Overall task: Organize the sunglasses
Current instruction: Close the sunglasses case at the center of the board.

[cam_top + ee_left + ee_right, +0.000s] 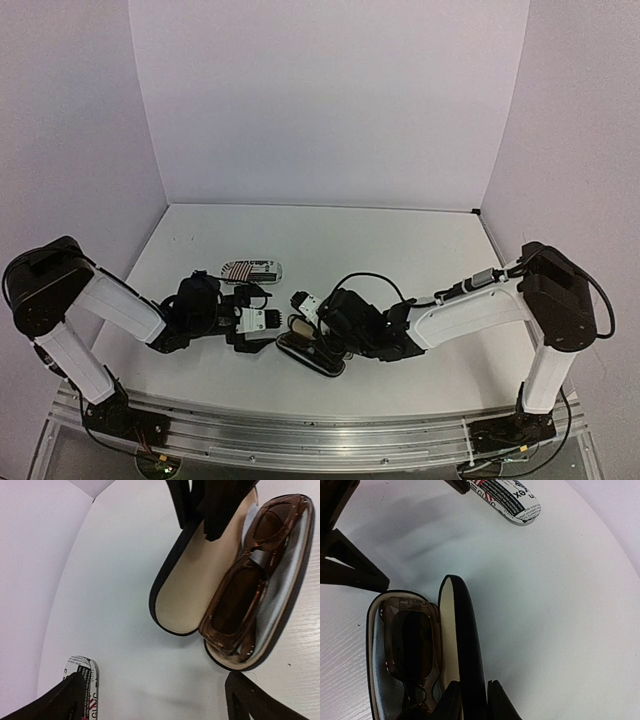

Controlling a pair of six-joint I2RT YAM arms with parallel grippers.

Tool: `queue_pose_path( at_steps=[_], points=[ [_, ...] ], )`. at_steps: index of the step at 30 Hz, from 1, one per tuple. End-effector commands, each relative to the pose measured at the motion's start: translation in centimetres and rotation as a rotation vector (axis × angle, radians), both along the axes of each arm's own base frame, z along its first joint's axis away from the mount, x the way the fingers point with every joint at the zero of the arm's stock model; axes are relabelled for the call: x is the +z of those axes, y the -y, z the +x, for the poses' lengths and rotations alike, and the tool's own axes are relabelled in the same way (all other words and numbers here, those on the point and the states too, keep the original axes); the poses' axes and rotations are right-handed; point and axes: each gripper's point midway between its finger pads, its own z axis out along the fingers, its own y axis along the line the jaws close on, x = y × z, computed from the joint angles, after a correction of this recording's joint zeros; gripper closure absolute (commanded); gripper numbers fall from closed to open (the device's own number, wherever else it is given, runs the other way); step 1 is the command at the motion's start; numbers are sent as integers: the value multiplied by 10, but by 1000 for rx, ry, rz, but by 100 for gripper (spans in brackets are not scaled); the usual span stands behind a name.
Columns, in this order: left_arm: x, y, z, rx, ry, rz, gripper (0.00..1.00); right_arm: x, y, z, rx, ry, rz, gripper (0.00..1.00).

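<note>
White with printed stripes, one closed case [251,270] is lying behind and to the left of the one open black case [182,595]. The left gripper [156,682] is hovering just left of the black case, with its fingers spread wide. One pair of brown sunglasses [240,590] is lying inside the black case, on one pale cloth [286,575]. The right gripper [474,692] is pinching the raised lid of the black case.

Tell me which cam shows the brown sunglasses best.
Left wrist: the brown sunglasses lie in the open black case, both lenses and nearly the whole frame visible. Right wrist shows one lens; the rest runs off the bottom edge. Top external: case small between the arms, glasses too small to make out.
</note>
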Motion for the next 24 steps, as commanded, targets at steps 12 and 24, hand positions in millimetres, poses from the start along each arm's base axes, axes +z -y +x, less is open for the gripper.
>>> queue_pose_path(
  at_steps=[12, 24],
  points=[
    [-3, 34, -16, -168, -80, -42, 0, 9, -12, 1, 12, 46, 4, 81],
    [-4, 46, -1, -109, -58, -64, 0, 9, -25, -13, 33, 35, 21, 79]
  ],
)
